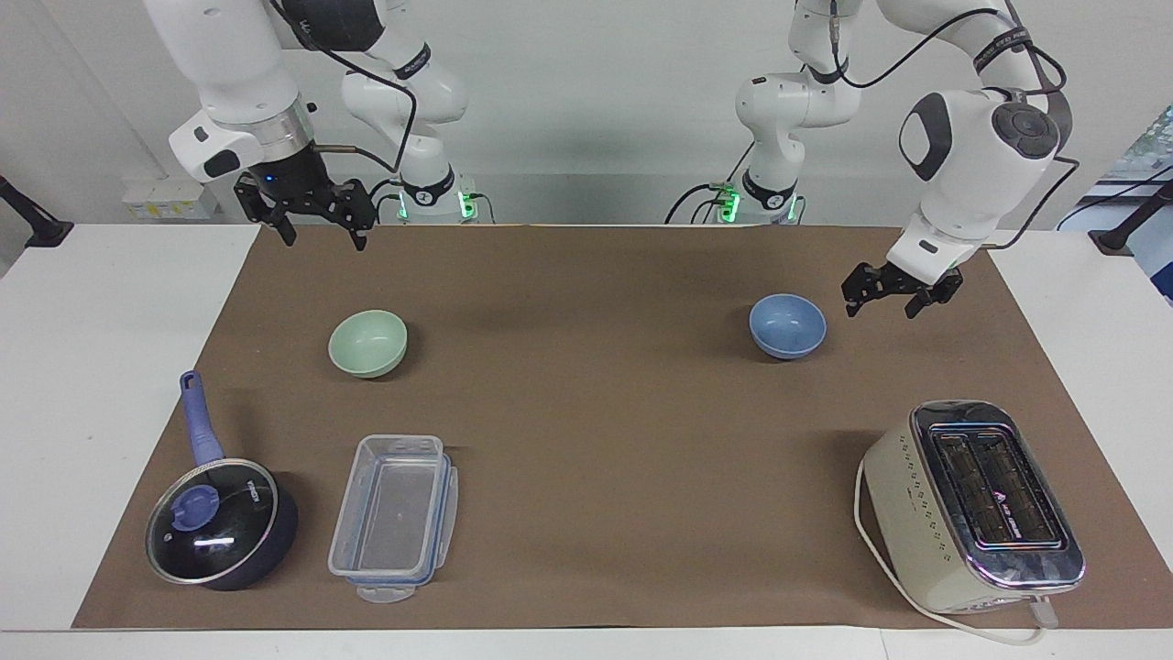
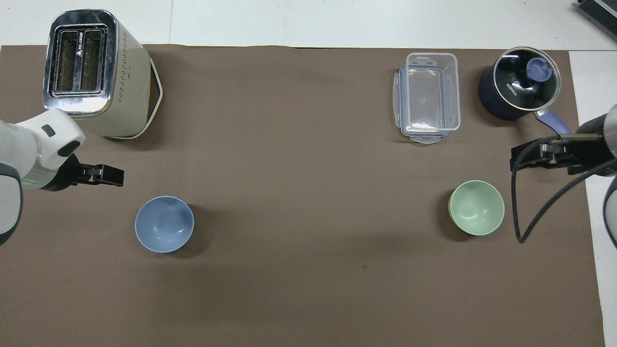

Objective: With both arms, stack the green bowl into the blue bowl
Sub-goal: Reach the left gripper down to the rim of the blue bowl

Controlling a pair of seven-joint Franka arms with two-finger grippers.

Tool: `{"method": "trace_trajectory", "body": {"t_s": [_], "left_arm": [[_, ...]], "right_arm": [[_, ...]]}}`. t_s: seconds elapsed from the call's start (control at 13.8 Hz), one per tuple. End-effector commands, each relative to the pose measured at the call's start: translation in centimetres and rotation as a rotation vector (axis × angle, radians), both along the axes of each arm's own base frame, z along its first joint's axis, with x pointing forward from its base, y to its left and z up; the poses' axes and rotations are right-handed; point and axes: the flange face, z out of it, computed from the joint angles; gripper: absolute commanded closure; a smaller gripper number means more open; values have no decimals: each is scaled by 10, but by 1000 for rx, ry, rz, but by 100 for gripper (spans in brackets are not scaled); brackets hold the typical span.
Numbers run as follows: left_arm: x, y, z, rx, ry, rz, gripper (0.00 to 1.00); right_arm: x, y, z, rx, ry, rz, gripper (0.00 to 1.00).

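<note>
The green bowl (image 1: 367, 343) looks smooth and not shiny. The blue bowl (image 1: 787, 325) is smooth with a little shine. The mat (image 1: 605, 403) is brown, flat and dull, like paper. The box (image 1: 394, 518) is clear plastic. The pot (image 1: 220, 524) has a shiny glass lid. The toaster (image 1: 971, 504) has a shiny metal top and dull cream sides.
</note>
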Motion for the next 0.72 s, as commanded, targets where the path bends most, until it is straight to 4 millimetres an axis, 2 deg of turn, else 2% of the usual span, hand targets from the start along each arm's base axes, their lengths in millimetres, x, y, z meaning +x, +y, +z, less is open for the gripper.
{"method": "trace_trajectory", "body": {"t_s": [0.0, 0.22, 0.65], "left_arm": [[-17, -1, -16, -10, -24, 3, 0], [-29, -2, -40, -10, -35, 3, 0], [-56, -31, -104, -9, -46, 26, 0]], "right_arm": [[-4, -4, -1, 25, 12, 23, 0], [-4, -4, -1, 25, 12, 23, 0], [-4, -9, -1, 25, 9, 15, 0]]}}
